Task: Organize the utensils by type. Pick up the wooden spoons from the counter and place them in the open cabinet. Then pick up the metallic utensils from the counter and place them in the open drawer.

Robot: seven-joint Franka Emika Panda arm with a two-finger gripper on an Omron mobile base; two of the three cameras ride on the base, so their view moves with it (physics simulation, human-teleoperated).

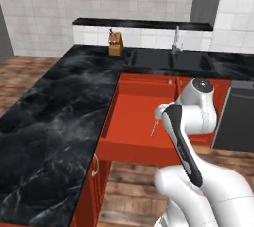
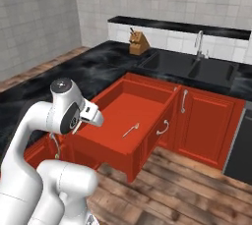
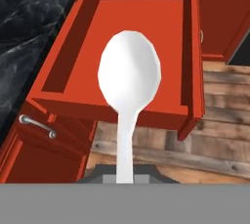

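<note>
Holding a thin silvery-white metal spoon (image 3: 129, 74) by its handle, the tool (image 3: 125, 175) was clamped; spoon's long axis pointed up-frame toward the open red-orange drawer (image 3: 68, 47), centre frame.

I see a knife block (image 1: 115, 43) at the back wall, left of my view of the black sink (image 1: 171, 61) and its faucet (image 1: 175, 39). A dark dishwasher (image 1: 237, 117) sits right; wood floor (image 2: 197, 189) below.
</note>
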